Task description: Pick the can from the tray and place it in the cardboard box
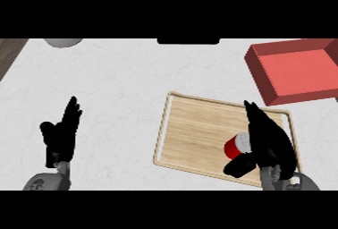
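A red can (235,146) with a silver top lies on the wooden tray (191,129), near the tray's lower right. My right hand (269,139) is right beside it on the can's right, fingers straight and pointing away from me, thumb (239,165) reaching under the can's near side. The hand hides part of the can, and I cannot tell whether it touches it. The box (297,69) is red, open-topped, at the far right, beyond the tray. My left hand (61,134) rests open at the left, fingers up, far from the tray.
A grey rounded object (63,42) sits at the counter's far left edge. A dark object (188,41) lies at the far edge, centre. Dark wood (9,51) borders the white counter at the upper left.
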